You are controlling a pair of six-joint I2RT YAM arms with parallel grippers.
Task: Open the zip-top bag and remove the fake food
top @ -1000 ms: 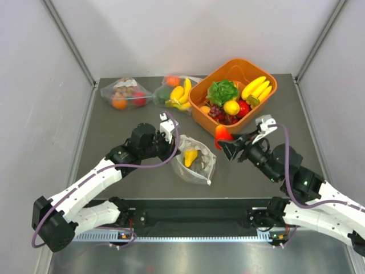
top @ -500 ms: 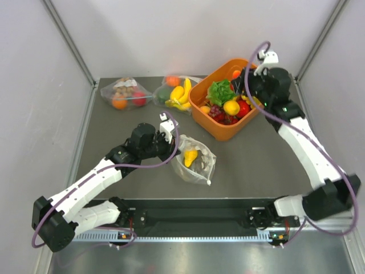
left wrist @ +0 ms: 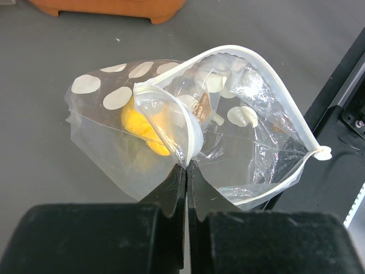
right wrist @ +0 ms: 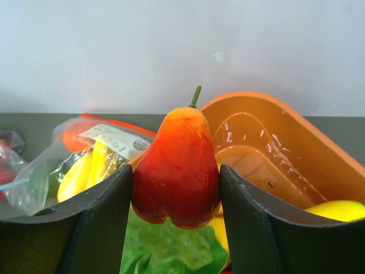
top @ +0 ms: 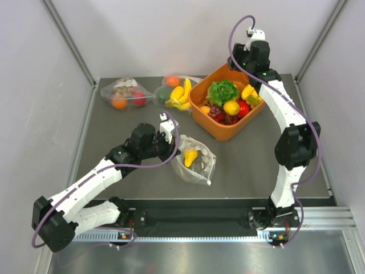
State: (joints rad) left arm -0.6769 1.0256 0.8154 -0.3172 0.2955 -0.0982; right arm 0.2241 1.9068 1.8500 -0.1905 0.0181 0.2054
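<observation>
The polka-dot zip-top bag (top: 197, 161) lies mid-table with its mouth open. My left gripper (top: 172, 149) is shut on one lip of the bag (left wrist: 171, 114), its jaws pinched together (left wrist: 187, 169). A yellow fake food piece (left wrist: 142, 124) is still inside the bag (top: 190, 156). My right gripper (top: 244, 64) hangs over the far side of the orange basket (top: 215, 131). In the right wrist view it (right wrist: 177, 191) is shut on a red-orange pear-shaped fruit (right wrist: 178, 168) above the basket (right wrist: 274, 142).
The basket holds green lettuce (top: 222, 91), bananas (top: 251, 91), a lemon (top: 231, 107) and red fruit. Two plain clear bags of fruit (top: 125, 93) (top: 175, 91) lie at the back left. A black rail (top: 194, 217) runs along the near edge.
My right arm has swung from beside the bag back to above the basket, carrying the red-orange fruit. The left arm and bag have not moved.
</observation>
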